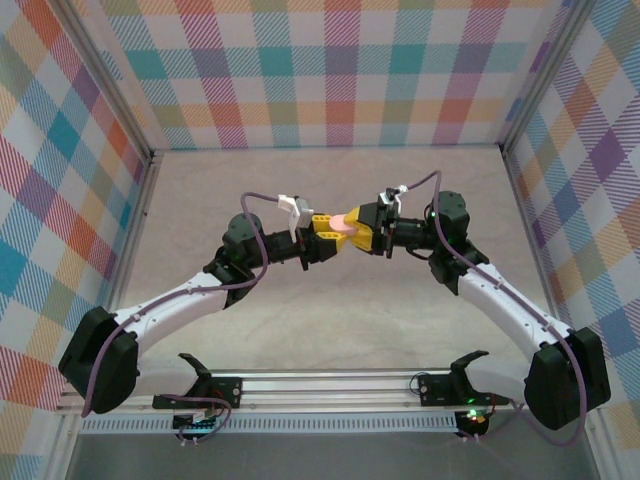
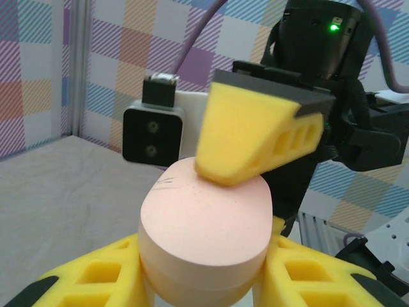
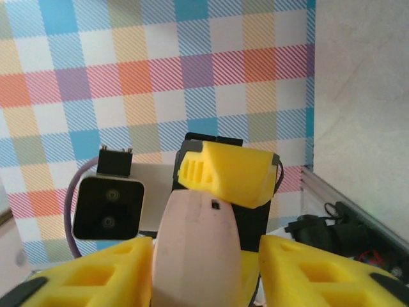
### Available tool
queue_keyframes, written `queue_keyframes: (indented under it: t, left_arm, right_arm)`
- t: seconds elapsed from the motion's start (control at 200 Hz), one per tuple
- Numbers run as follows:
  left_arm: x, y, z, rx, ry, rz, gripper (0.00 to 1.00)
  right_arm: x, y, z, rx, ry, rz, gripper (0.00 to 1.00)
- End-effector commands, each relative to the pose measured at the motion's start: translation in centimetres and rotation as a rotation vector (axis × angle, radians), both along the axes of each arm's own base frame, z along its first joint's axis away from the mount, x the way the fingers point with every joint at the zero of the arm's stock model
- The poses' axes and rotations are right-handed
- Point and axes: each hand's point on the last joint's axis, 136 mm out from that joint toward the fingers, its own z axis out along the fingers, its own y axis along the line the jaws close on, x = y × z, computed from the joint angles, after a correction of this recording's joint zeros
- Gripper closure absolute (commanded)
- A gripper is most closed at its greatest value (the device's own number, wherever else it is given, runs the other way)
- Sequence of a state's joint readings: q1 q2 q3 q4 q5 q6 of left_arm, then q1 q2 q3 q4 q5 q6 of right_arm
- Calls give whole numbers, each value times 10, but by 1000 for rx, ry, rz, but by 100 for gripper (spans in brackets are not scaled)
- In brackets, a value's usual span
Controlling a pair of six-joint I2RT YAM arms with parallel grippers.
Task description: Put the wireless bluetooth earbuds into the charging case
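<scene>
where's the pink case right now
In the top view the pink case hangs mid-air over the table centre, clamped in the left gripper, the right gripper at its right.

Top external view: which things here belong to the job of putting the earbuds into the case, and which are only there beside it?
Belong to the job:
- pink charging case, held up between the arms
- left gripper, clamped on it
- right gripper, fingers around it

Only there:
- purple cables
- metal rail at the near edge
- checked walls
</scene>
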State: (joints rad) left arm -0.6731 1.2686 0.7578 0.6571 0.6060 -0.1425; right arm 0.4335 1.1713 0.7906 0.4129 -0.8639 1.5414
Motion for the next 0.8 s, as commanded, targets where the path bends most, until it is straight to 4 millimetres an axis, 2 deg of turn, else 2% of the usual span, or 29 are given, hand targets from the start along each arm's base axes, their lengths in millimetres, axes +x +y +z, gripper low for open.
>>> queue_keyframes:
  t: [0.0,0.095,0.31,0.45,0.58,0.795]
  left_arm:
    - [-10,4,24,-40,-56,-29,70]
    - [-12,6,24,-29,-58,-21,70]
    - [-16,13,20,30,-62,0,70]
    - [-20,18,15,78,-58,9,70]
    - [-22,23,14,91,-60,24,70]
    - [-24,23,15,106,-48,14,70]
  right_arm:
    - [-7,1,-1,-35,-38,20,37]
    - [-8,-2,2,-74,-83,18,29]
    - [-6,-27,20,-171,-262,-51,25]
    - [-15,-43,30,-316,-457,-72,25]
    - [-27,-50,34,-397,-607,-44,31]
    - [-51,-43,7,-582,-832,90,32]
